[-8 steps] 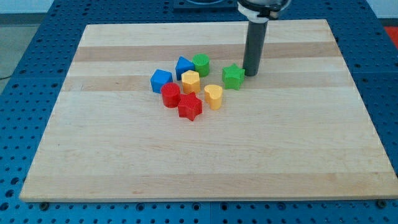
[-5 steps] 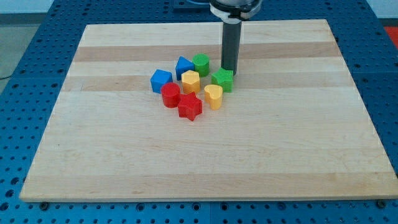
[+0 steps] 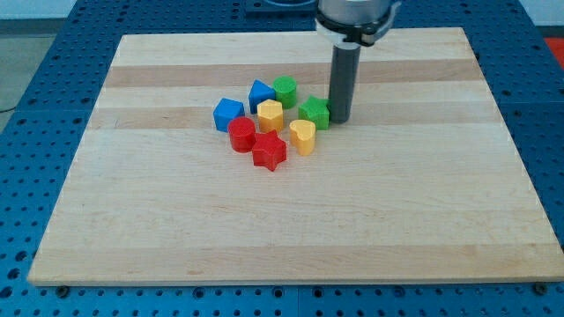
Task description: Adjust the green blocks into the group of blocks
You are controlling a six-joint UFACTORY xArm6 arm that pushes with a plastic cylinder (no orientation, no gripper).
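Your rod carries no hand to judge, and my tip [image 3: 339, 119] touches the right side of the green star block [image 3: 315, 113], which looks about joined to the group beside the yellow heart block [image 3: 302, 136], so a short leftward nudge should close it.

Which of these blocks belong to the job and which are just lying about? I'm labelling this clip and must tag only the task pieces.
Belong to the job:
- green star block, right beside my tip on its left
- green round block, at the cluster's top
- my tip

Just the group:
- blue blocks
- yellow hexagon, yellow heart
- red cylinder, red star
- wooden board
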